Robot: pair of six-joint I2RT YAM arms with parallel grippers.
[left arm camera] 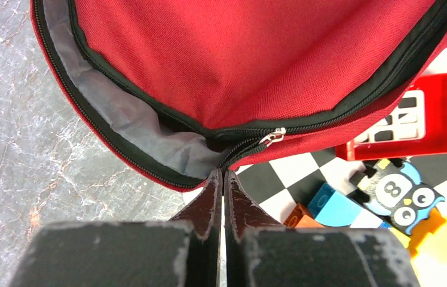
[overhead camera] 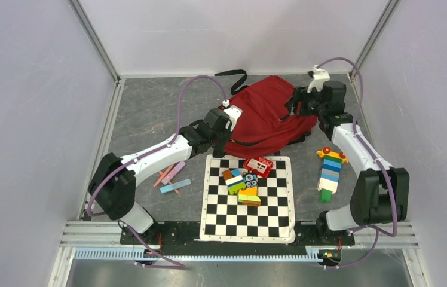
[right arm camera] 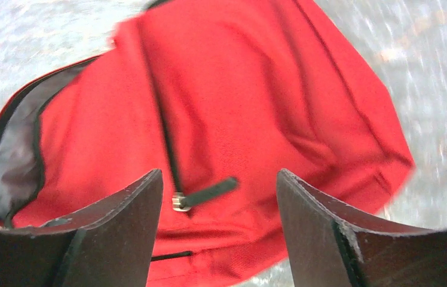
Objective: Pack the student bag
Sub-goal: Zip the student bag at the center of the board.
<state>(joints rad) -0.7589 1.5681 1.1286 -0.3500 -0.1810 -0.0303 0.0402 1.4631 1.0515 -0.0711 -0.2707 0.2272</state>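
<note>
Left gripper (left arm camera: 222, 176): closed tight at backpack (overhead camera: 269, 110) mouth.
Right gripper (right arm camera: 220, 174): wide, over zip pull (right arm camera: 210, 192).
Tip: lift mouth open first.

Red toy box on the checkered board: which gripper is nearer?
Left. The left gripper is shut at the zipper edge of the bag, close to the red toy box; the right gripper is open above the bag, farther back.

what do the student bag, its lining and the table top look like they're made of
Student bag: matte woven fabric, probably polyester canvas; a fine diagonal weave shows. Lining: thin smooth grey synthetic, slightly shiny, creased. Table top: grey with pale marble-like veins, maybe a printed mat or laminate; the look leaves that open.
</note>
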